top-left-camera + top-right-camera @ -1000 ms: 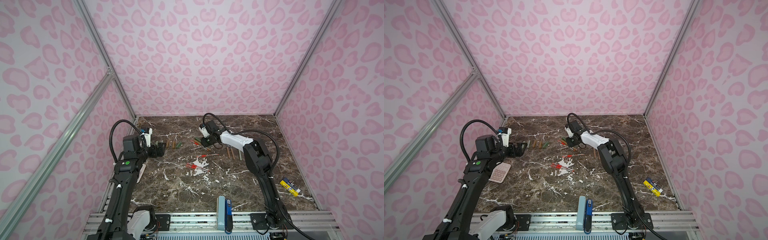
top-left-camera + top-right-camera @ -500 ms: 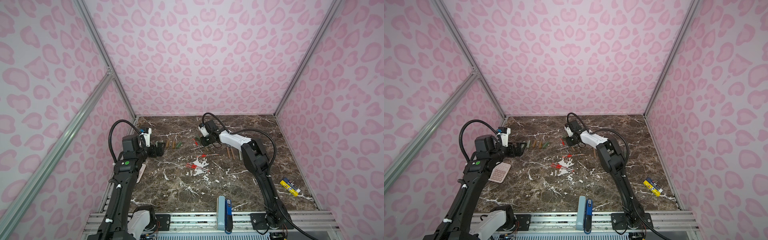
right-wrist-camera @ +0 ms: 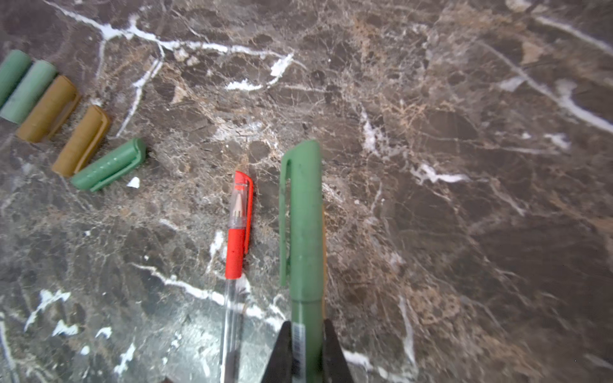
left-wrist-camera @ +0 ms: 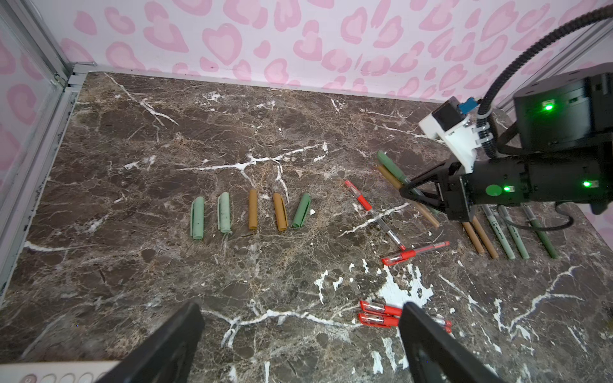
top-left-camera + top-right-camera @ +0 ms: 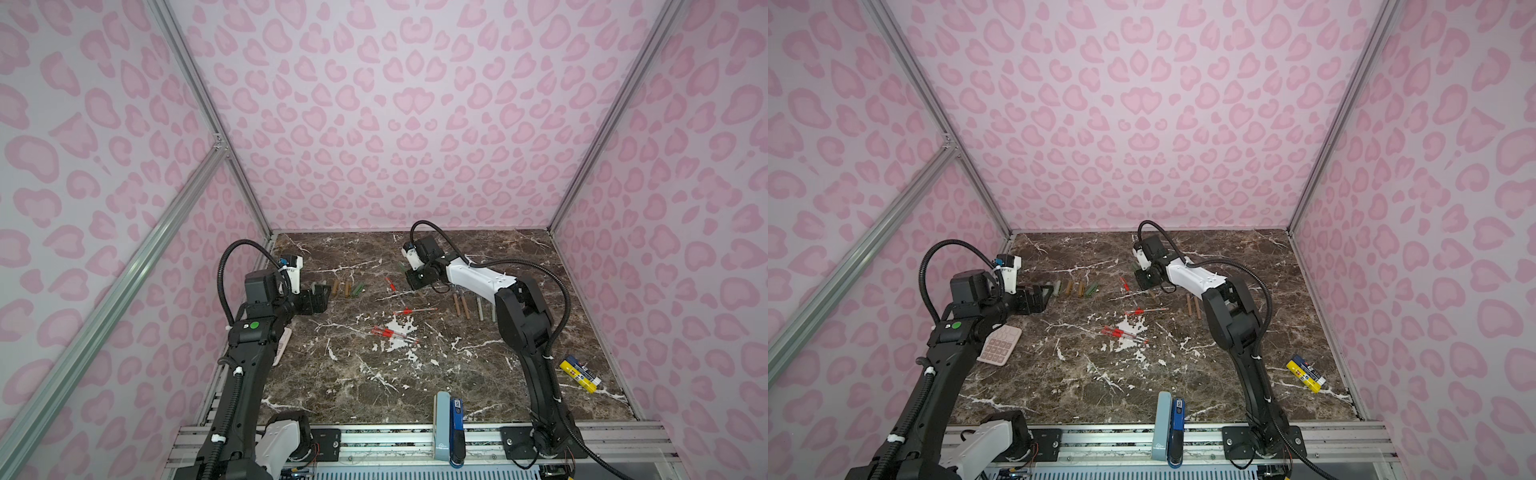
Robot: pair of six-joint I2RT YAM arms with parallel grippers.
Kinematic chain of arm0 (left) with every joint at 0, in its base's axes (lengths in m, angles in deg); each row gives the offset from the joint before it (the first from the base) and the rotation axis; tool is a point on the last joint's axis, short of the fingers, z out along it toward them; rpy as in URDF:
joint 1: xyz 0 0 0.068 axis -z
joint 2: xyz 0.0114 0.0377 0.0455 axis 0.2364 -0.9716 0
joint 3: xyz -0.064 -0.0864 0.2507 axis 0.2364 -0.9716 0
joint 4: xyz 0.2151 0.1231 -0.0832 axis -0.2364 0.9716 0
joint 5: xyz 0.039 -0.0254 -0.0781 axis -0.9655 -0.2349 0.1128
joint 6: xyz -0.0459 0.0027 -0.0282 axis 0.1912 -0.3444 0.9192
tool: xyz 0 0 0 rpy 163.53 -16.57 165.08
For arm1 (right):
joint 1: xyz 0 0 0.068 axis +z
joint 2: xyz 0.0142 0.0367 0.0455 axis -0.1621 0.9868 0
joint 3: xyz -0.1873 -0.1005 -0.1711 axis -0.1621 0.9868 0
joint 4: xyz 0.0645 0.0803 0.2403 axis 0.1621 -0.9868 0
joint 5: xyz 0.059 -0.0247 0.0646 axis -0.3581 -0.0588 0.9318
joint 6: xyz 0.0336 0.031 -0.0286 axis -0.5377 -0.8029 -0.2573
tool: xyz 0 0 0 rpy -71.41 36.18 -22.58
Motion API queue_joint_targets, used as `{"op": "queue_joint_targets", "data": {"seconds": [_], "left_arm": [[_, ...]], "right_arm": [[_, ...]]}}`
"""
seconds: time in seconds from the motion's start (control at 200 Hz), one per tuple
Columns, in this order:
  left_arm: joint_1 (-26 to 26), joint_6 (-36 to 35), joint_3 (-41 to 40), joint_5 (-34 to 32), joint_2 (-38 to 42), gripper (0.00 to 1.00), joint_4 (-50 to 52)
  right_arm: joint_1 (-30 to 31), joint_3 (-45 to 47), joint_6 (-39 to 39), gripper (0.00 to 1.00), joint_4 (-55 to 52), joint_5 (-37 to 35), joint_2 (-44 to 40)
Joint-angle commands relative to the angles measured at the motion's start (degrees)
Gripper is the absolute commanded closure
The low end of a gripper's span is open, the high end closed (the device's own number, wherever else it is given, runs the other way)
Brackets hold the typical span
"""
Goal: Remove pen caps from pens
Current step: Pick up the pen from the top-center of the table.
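While my right pincer (image 3: 306, 326) is clamped on the barrel of one dark green pen (image 3: 303, 232), its cap on, toward the back of the marble table (image 5: 478, 374), my left pincer (image 4: 300, 306) hangs spread wide and empty. Just beside the held pen lie one tan pen (image 4: 389, 177) and the nearest of four red-capped clear pens (image 3: 237, 232). Five loose pen caps (image 4: 253, 209) sit in a row at my left: two pale green, two tan, one darker green. Five uncapped bodies (image 4: 497, 232) lie side by side near my right arm: two tan, two sage, one dark green.
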Motion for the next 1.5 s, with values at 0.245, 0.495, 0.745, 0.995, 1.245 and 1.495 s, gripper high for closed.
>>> {"op": "queue_joint_targets", "data": {"seconds": [0.245, 0.495, 0.745, 0.995, 1.245, 1.495], "left_arm": [[-0.11, 0.39, -0.51, 0.97, -0.38, 0.04, -2.26], [-0.13, 0.39, -0.32, 0.89, -0.36, 0.04, -1.91], [-0.13, 0.22, -0.32, 0.79, -0.39, 0.04, -1.83], [-0.13, 0.17, -0.44, 0.88, -0.37, 0.04, -1.91], [-0.31, 0.19, -0.34, 0.86, -0.23, 0.04, -1.59], [-0.4, 1.17, -0.06, 2.13, -0.35, 0.04, -1.66]], "right_arm": [[0.22, 5.38, -1.35, 0.85, 3.23, 0.73, -0.78], [0.29, 4.93, -1.92, 0.85, 3.8, 0.76, 1.38], [0.21, 4.42, -1.92, 0.8, 3.18, 0.9, 1.83], [0.21, 4.77, -1.75, 0.94, 3.31, 1.13, 1.1], [0.32, 5.46, -1.84, 0.98, 3.11, 1.25, -1.58], [1.1, 11.7, -3.88, 0.97, 6.11, 2.02, -9.1]]}}
